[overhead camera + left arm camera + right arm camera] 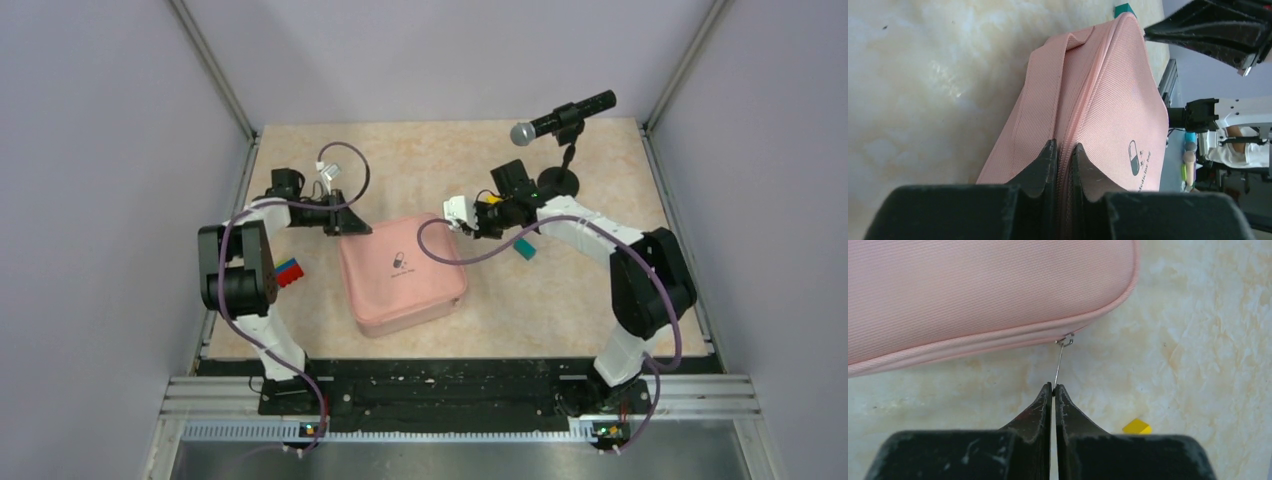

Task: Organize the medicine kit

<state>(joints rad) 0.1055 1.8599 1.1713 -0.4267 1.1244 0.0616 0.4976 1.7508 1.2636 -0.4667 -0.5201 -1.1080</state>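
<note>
**Right pincer** [1054,386]: pressed together, pinching the thin metal zip pull [1060,362] that is hanging off a rounded corner of the medicine kit [402,272].

**Left pincer** [1064,148]: closed to a narrow slit, gripping the kit's zip seam, with pink fabric showing between the fingers.

**Medicine kit:** lying flat at the centre of the counter [560,300], zipped shut, with the pill logo [398,260] facing up. Seen from overhead, the left pincer is sitting at its 11 o'clock corner and the right at its 1 o'clock corner.

**Step in hand (judged):** opening the case. One arm is anchoring it while the other is holding the slider.

**Next move (judged):**
- This is calling for a steady draw of the pull along the zip line and round the corner.
- The left arm should be bracing the case against sliding.
- The tab is thin and may be prone to slipping out.

**Views:**
- **Right wrist:** the only view showing the pull and its link to the slider. It is also showing a yellow piece [1137,427] at 4 o'clock from the fingertips.
- **Left wrist:** the only view showing the seam grip.
- **Overhead:** the only view giving the surroundings.
  - A microphone [560,118] is standing at the counter's 1 o'clock.
  - A teal block [524,249] is lying at the kit's 3 o'clock.
  - Red-and-blue blocks [290,270] are lying at its 9 o'clock.
</note>
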